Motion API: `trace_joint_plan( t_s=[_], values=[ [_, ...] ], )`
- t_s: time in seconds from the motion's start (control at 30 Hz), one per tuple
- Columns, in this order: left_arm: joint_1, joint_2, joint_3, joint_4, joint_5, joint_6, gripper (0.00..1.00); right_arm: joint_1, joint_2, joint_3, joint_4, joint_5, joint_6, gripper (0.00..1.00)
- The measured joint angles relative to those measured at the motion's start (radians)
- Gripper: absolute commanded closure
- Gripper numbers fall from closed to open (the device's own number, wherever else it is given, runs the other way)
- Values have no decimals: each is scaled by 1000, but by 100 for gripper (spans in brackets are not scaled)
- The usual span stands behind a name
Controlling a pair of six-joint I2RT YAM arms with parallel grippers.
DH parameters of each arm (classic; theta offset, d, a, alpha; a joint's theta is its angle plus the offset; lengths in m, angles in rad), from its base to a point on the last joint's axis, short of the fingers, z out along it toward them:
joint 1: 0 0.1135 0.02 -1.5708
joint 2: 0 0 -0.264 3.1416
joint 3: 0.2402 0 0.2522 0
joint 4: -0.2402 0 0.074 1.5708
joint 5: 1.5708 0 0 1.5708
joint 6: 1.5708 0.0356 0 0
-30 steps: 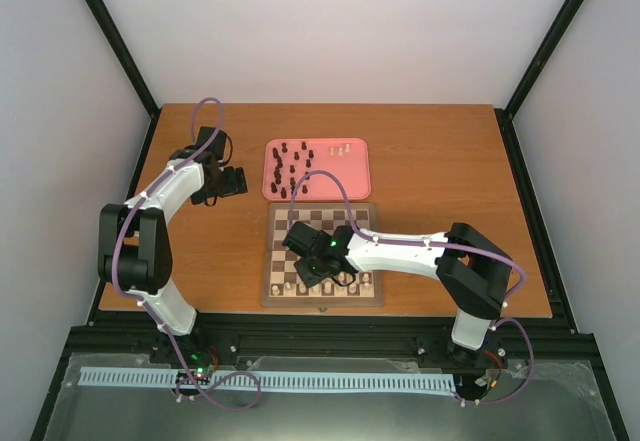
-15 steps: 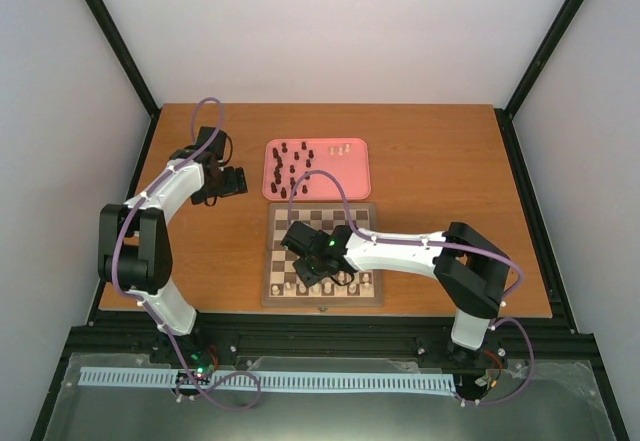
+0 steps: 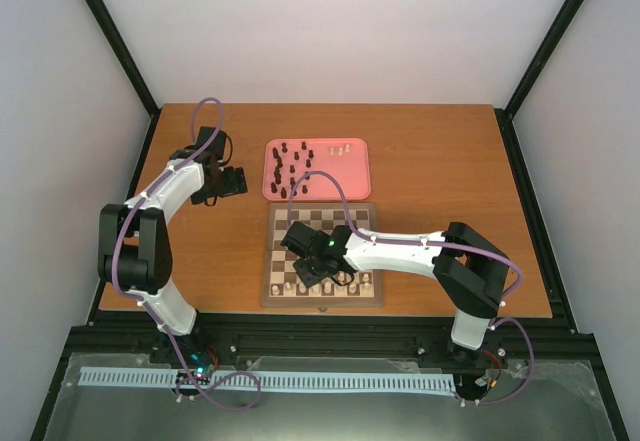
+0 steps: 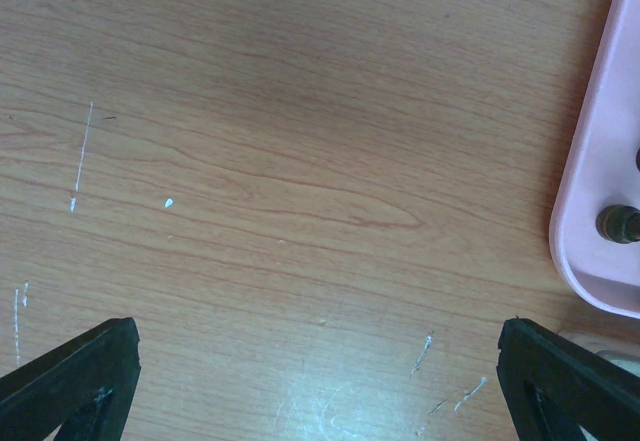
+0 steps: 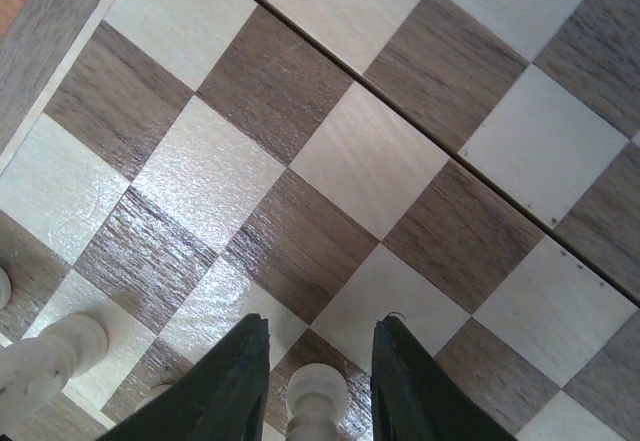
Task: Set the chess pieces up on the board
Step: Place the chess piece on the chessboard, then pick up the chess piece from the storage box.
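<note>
the right gripper (image 5: 322,323) hangs low over the near rows of the board (image 5: 350,161), pointing down. a cream piece (image 5: 316,393) stands upright directly between its two fingers (image 5: 225,391), its long axis vertical and parallel to them. a narrow gap shows on each side of the piece, so the claw is released and grasps nothing. judgement: the piece rests on its square, and the next move is a straight lift clear of its head, with no side drift.

obstacles: a second cream piece (image 5: 45,361) stands near the outer side of one finger, and the near-row cream pieces (image 3: 290,287) line the board's near edge. a sideways exit risks knocking them.

the remaining stock lies in the pink tray (image 3: 355,176), beyond the board's far edge: many dark pieces (image 3: 285,171) to its left, a few tray cream pieces (image 3: 343,148) at its far side. the left gripper (image 4: 318,326) hovers over the table (image 4: 250,161) just beside the tray, fingers spread wide and empty. it is the nearer arm to the tray.
</note>
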Motion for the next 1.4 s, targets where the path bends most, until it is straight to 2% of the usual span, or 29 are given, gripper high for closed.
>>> trace_joint_plan(
  t_s=[0.17, 0.4, 0.5, 0.6, 0.73, 0.83, 0.97, 1.13, 1.4],
  values=[
    [0, 0, 0, 0, 0, 0, 0, 0, 0, 19, -19, 7, -13, 57],
    [0, 0, 0, 0, 0, 0, 0, -30, -2, 88, -53, 27, -32, 53],
    [0, 0, 0, 0, 1, 0, 0, -98, -3, 130, -72, 20, -47, 53],
    [0, 0, 0, 0, 4, 0, 0, -217, 20, 227, -92, 22, -80, 53],
    [0, 0, 0, 0, 11, 0, 0, -378, 155, 452, -107, 21, -127, 58],
    [0, 0, 0, 0, 13, 0, 0, -490, 326, 670, -121, 11, -156, 59],
    [0, 0, 0, -1, 12, 0, 0, -592, 522, 881, -151, 13, -187, 60],
    [0, 3, 1, -1, 12, 0, 0, -631, 672, 1035, -183, 27, -209, 60],
    [0, 44, 5, -2, 10, 0, 0, -663, 761, 1158, -172, 23, -229, 59]
  ],
)
